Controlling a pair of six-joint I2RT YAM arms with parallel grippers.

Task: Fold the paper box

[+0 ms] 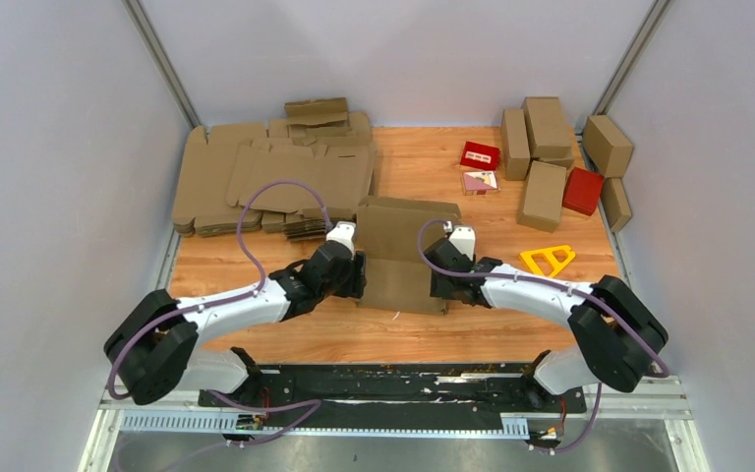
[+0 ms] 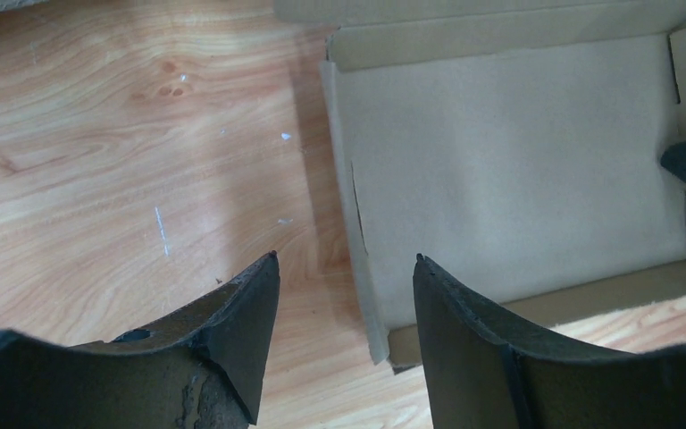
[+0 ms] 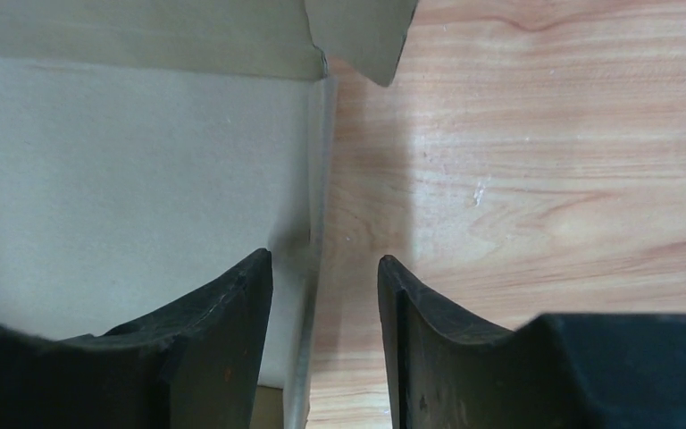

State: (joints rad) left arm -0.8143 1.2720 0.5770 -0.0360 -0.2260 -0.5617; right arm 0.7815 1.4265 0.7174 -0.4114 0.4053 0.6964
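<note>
The left hand (image 2: 347, 256) is spread. Its two fingers stand either side of the near end of the box's left wall (image 2: 350, 206), one over bare wood and one over the box floor, with a clear gap to the cardboard on each side. It straddles the wall and pinches nothing.

The right hand (image 3: 323, 256) does the same on the opposite side. It is also spread, with the right wall (image 3: 320, 179) running up between its fingers, the inner finger above the box floor and the outer one above the counter (image 1: 511, 324). No grip shows there either.

Placed like this, the two hands look ready to catch or steady the side walls so they stay upright while the next flap goes over.

The box (image 1: 403, 258) sits in the middle of the top view between the two wrists, open upward, with its lid panel (image 1: 408, 218) raised at the far side.

Further out, a pile of flat cardboard sheets (image 1: 226, 182) lies in the upper left. Finished brown boxes (image 1: 541, 162) and a red one (image 1: 582, 189) are grouped in the upper right, and a yellow triangle (image 1: 549, 259) lies just right of centre. All of these but the cardboard sheets are well apart from the work.
</note>
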